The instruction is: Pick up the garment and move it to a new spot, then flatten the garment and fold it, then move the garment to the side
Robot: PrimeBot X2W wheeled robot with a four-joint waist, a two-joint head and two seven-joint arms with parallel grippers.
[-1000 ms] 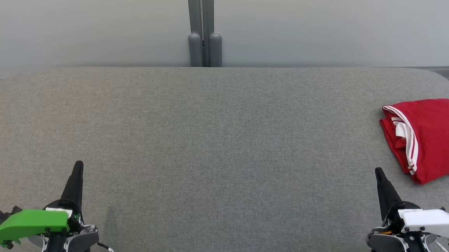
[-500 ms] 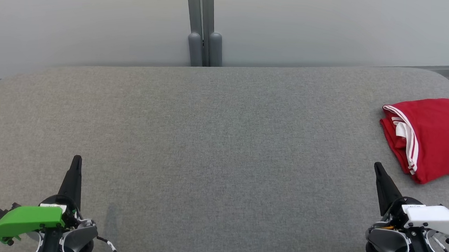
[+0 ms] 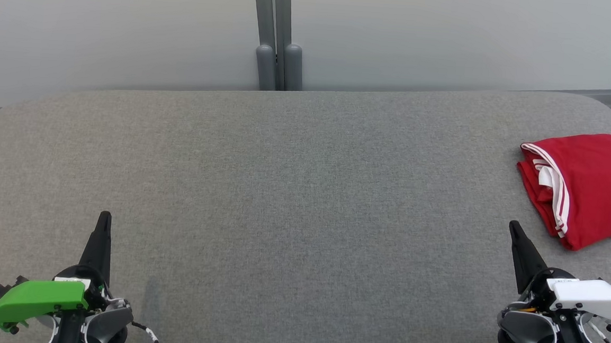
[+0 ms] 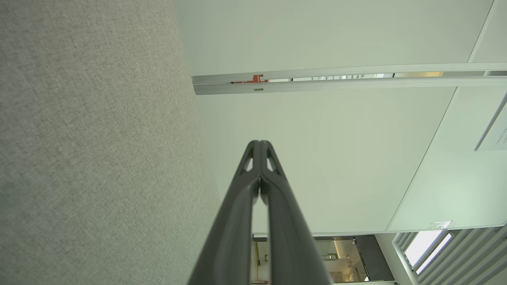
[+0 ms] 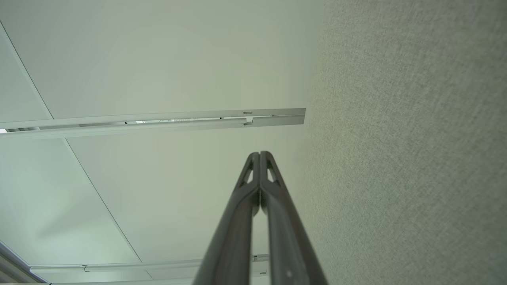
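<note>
**Garment's folded and parked at the side, looks about done**

Garment [image 3: 596, 184] is the red one with white stripes. It's sitting folded at the far right of the grey bench [image 3: 304, 192], and its right part runs off the edge of the head view. It hasn't budged over the last second.

What did change is small: both grippers shifted a touch in the head view between a second ago and half a second ago, and nothing has moved since. Left gripper [image 3: 104, 217] sits at the lower left. Right gripper [image 3: 513, 226] is at the lower right, near the garment's front corner but clear of it. Both are pressed together on nothing — the wrist views show each one closed up, with only wall and bench beyond.

My read: the fold is finished, the move to the side is finished, and the robot has settled into its rest pose. The striped edge on the left of the pile looks a bit bunched, so maybe a tidy-up, but I'd call it complete.
</note>
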